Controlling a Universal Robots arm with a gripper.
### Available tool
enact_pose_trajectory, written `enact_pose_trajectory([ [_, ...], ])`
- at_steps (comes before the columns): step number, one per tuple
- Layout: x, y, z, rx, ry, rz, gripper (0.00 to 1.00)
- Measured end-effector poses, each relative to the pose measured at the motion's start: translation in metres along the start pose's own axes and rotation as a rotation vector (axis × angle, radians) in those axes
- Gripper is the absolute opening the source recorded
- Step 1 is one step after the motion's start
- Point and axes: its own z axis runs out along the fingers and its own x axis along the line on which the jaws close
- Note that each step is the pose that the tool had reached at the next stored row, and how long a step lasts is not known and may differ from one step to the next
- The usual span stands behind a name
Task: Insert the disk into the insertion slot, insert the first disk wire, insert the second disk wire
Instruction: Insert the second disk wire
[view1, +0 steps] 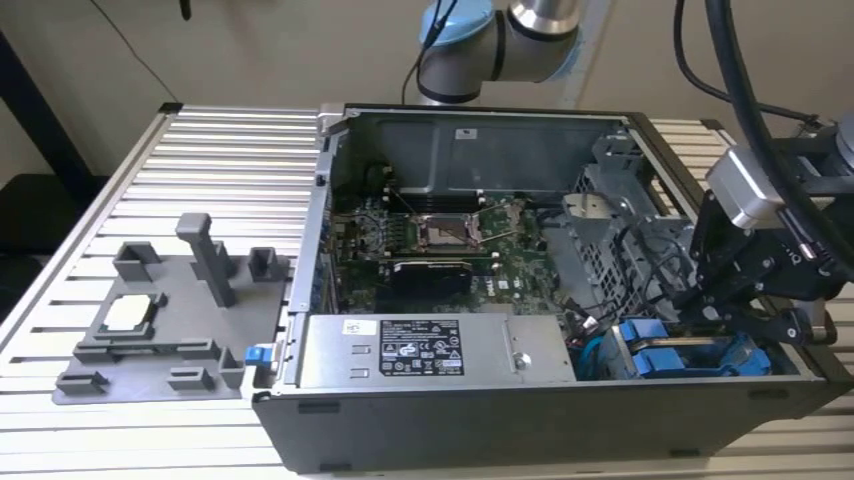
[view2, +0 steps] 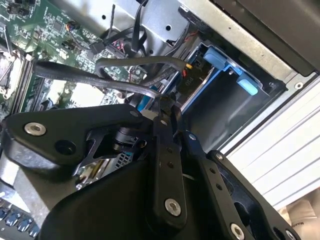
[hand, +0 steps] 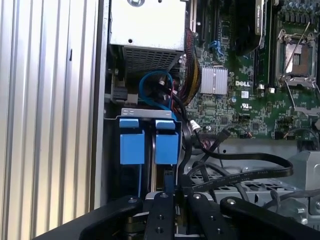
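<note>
You've got a printed label (view1: 420, 347) on the power supply (view1: 534, 345), too small to read, and tiny white lettering (hand: 243, 83) on the motherboard (hand: 230, 107).

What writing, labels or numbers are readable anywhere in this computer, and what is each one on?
White label on the silver power supply: symbols and print too small to read.
White lettering on the green circuit board: a maker's mark, not quoted here.
Nothing else is legible.

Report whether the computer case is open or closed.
Open: the computer case has no side panel, leaving the motherboard and drive cage exposed in the exterior view.
</note>
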Motion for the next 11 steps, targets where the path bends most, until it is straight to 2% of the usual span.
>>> enact_pose_trajectory([
  [11, 0.0009, -0.0028, 0.0038, 0.0000, -0.0001, 0.000, 0.16],
])
